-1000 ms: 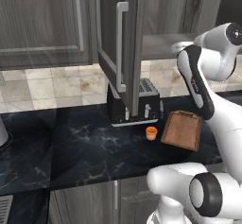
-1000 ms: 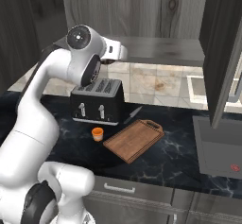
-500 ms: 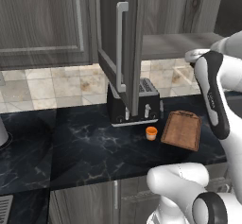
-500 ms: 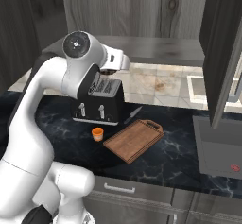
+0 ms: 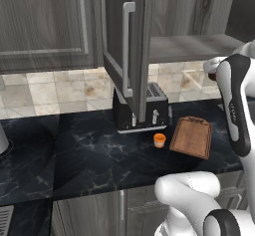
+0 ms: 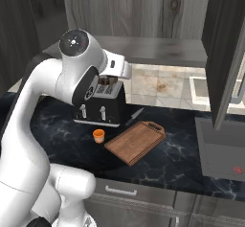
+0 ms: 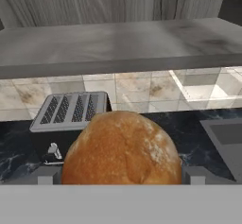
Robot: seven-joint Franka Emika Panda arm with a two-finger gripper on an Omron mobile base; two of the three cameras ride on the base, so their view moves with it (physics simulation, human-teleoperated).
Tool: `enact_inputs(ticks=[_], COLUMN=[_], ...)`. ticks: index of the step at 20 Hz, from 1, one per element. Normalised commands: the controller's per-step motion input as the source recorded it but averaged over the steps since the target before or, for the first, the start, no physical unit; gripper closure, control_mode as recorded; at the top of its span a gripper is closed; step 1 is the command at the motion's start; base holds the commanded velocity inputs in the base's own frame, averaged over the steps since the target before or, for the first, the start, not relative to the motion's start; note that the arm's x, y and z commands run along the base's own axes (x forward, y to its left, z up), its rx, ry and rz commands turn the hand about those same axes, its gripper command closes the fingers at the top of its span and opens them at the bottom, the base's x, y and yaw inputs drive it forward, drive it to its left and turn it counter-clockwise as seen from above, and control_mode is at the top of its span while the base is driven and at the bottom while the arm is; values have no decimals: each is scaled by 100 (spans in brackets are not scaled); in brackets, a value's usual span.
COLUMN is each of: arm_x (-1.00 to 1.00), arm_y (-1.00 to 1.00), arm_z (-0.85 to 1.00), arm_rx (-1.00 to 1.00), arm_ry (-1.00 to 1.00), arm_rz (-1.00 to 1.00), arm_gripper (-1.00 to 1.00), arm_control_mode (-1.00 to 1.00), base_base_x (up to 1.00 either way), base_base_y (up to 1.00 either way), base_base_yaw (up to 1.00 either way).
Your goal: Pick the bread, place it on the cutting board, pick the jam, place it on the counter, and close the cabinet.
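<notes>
The bread (image 7: 121,147), a round golden-brown bun, sits close up between the fingertips of my gripper (image 7: 121,179), which is shut on it. In the right base view the gripper (image 6: 108,81) hangs in front of the toaster and to its right, below the open cabinet shelf. The orange jam (image 5: 159,140) (image 6: 98,135) stands on the black marble counter (image 5: 74,150) in front of the toaster. Beside it to the right lies the bare reddish-brown cutting board (image 5: 191,136) (image 6: 135,141). The cabinet door (image 5: 124,46) stands open.
A black toaster (image 5: 142,110) (image 6: 99,106) (image 7: 71,109) stands against the tiled wall, with a knife (image 6: 134,116) beside it. The cabinet shelf (image 7: 118,43) is just ahead of the hand. A second open door (image 6: 225,53) hangs at the right, over a stove top (image 6: 222,149).
My arm has drawn back from the cabinet shelf and the hand has come down a little with the bread, now in front of the toaster and to its right. Jam and board have not moved.
</notes>
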Motion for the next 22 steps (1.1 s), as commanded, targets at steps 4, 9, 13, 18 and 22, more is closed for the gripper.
enact_inputs(ticks=[4, 9, 13, 18, 22], arm_x=[-24, -6, -4, -1, -6], arm_y=[-9, -7, -9, -10, -8], arm_z=[-8, -22, -30, -32, -31], arm_rx=[0, 0, 0, 0, 0], arm_ry=[13, 9, 8, 6, 8], arm_rz=[0, 0, 0, 0, 0], arm_gripper=[100, 100, 100, 100, 100], arm_control_mode=[-100, -100, -100, -100, -100], base_base_x=[0, 0, 0, 0, 0], base_base_y=[0, 0, 0, 0, 0], base_base_yaw=[0, 0, 0, 0, 0])
